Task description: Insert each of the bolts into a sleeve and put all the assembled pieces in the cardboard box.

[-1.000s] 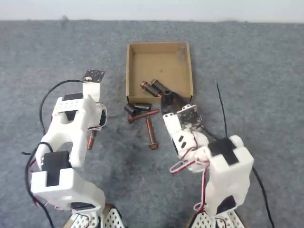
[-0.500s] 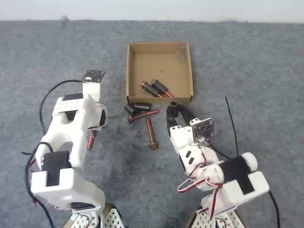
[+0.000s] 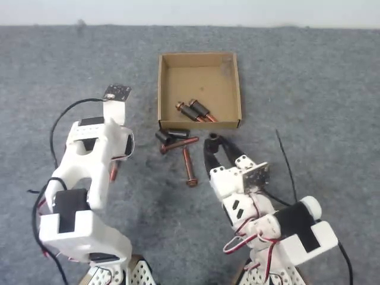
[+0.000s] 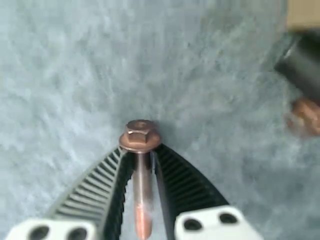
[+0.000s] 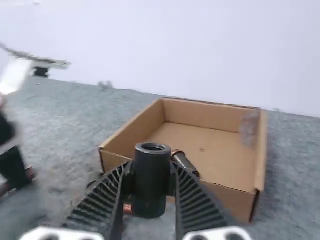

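**Both hands loaded, two pieces in the box**

Left hand (image 4: 141, 152): closed down on a copper bolt (image 4: 140, 136). The shank runs between the fingers and the hex head sits just past the tips, over bare grey surface (image 3: 309, 89).

Right hand (image 5: 150, 169): clamped on a black sleeve (image 5: 150, 187) with its open end in view. It sits just in front of the cardboard box (image 3: 199, 77), on the near side.

Box: two assembled pieces (image 3: 193, 111) lie side by side against the near wall.

Loose on the surface just outside that wall:
- two black sleeves (image 3: 169, 135)
- a bolt (image 3: 178, 144) right beside the sleeves
- a second bolt (image 3: 189, 166) nearer the arms

All four lie between the two hands.
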Action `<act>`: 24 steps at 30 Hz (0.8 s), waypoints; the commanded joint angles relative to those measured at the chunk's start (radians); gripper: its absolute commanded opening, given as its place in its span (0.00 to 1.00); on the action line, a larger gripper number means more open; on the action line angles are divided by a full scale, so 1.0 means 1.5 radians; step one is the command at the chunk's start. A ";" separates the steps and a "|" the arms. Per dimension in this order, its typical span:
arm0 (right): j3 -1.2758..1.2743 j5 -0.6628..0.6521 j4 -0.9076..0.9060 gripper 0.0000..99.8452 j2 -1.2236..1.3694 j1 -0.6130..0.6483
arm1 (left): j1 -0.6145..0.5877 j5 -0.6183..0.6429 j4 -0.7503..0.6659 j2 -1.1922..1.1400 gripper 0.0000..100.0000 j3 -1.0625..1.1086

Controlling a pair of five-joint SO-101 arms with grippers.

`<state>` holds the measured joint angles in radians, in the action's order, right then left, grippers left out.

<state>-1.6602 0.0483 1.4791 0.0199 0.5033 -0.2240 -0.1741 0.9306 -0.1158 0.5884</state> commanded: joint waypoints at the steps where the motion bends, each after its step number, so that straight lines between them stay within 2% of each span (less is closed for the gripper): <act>1: -0.005 0.002 0.017 0.01 -0.013 0.048 | 0.050 0.058 -0.066 0.046 0.01 -0.009; 5: -0.001 0.002 0.014 0.01 -0.013 0.065 | 0.085 0.131 -0.158 0.047 0.01 -0.011; 9: -0.007 0.002 0.016 0.01 -0.013 0.062 | 0.104 0.162 -0.219 0.064 0.01 -0.016; 24: -0.012 0.002 0.016 0.01 -0.014 0.062 | 0.243 0.259 -0.227 0.320 0.01 -0.012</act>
<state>-1.6602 0.0483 1.4791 0.0199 0.5892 0.1028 0.1895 0.6191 0.2447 0.5900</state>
